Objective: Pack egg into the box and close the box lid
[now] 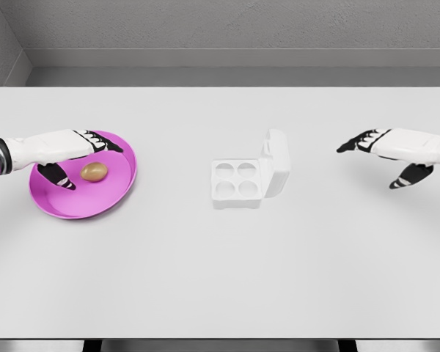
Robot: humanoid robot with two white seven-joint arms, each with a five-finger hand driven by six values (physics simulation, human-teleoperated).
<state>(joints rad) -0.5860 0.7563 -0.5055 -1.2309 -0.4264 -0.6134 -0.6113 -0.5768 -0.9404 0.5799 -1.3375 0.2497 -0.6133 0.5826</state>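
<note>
While left hand [72, 155] hovers over the pink plate [121, 192], fingers spread around egg [94, 171] without gripping, right hand [387, 152] floats open at 3 o'clock of open-lidded box [248, 176].

I see a shiny smooth pink plate [117, 196] at left | dull brown egg [94, 171] | matt white foam-looking box [248, 178] mid-frame | smooth matt white table [220, 279]
</note>
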